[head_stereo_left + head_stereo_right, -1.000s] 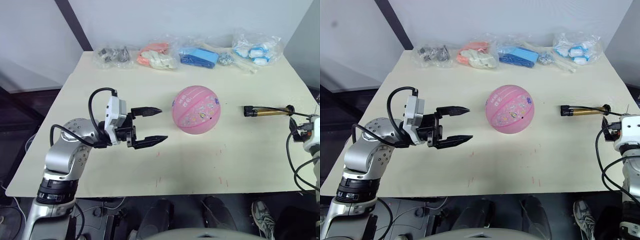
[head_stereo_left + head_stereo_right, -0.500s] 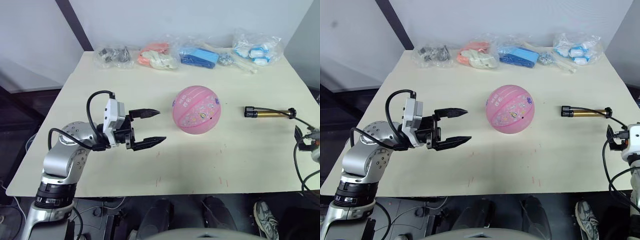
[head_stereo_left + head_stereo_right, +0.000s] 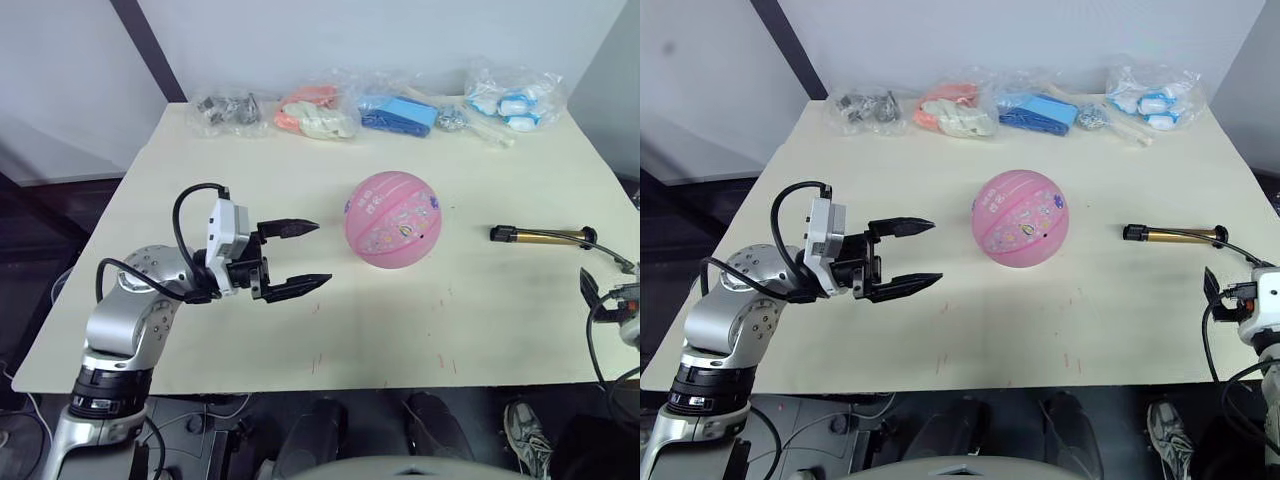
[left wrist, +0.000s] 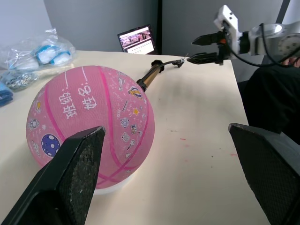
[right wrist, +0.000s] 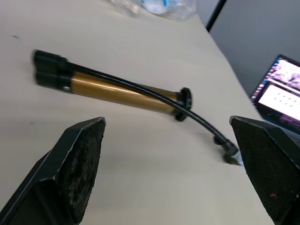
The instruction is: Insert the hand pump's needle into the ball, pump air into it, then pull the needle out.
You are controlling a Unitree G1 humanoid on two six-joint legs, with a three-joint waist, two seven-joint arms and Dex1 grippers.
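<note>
The pink ball (image 3: 393,219) with cartoon prints rests at the table's middle. My left gripper (image 3: 322,252) hovers open to its left, a short gap away, nothing between its fingers. In the left wrist view the ball (image 4: 89,143) looms close. The hand pump (image 3: 540,236) lies on the table right of the ball, its gold barrel (image 5: 117,91) flat and its black hose trailing to the end fitting (image 5: 228,151). The needle is too small to make out. My right gripper (image 5: 166,121) is open near the table's right edge, a little short of the pump.
Several clear bags of small parts (image 3: 320,110) line the far edge of the table. A laptop (image 4: 137,38) stands beyond the right edge. The table's right edge (image 3: 625,190) is close to the pump.
My right gripper has drawn back toward the near right corner. The pump has slid slightly toward the near edge. The left gripper and the ball stay put.
</note>
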